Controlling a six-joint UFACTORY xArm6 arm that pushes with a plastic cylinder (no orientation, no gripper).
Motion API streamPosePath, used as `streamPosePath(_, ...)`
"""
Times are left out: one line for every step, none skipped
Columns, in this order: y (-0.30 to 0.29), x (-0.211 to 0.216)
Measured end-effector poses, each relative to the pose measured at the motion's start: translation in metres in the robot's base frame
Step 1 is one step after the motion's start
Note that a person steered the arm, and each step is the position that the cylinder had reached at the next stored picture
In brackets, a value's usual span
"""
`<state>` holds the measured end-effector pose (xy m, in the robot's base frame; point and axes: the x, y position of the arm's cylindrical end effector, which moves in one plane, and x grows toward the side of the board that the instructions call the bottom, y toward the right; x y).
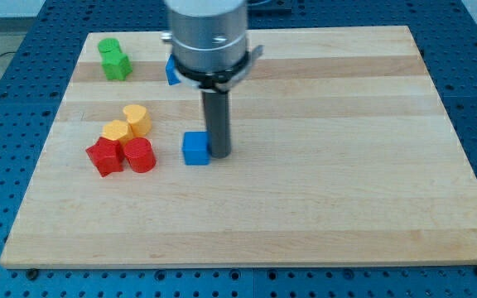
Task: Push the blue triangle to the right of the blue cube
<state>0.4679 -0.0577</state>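
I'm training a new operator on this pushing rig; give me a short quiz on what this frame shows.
1. True or false: my tip is at the view's right of the blue cube, close beside it.
2. Which block is partly hidden behind the arm? A) green block B) blue triangle C) red block
3. Fill in: the two yellow blocks lie just above the two ____ blocks.

Key
1. True.
2. B. Only a sliver of the blue triangle shows at the arm's left edge; the green blocks are in full view.
3. red. The yellow blocks sit above the red blocks at the view's left.
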Motion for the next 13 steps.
streamPosePath(-0.017,0.000)
streamPosePath(0.009,-0.026)
streamPosePath(0.038,-0.092)
streamPosePath(0.062,-0.171)
streamPosePath(0.017,-0.237)
streamPosePath(-0.073,-0.233)
streamPosePath(-0.089,-0.203)
streamPosePath(-0.041,-0.169)
streamPosePath(-0.007,-0.124)
streamPosePath(0.007,-0.123)
streamPosePath(-0.001,-0.164)
streamPosePath(-0.033,-0.164)
streamPosePath(-0.043,-0.133)
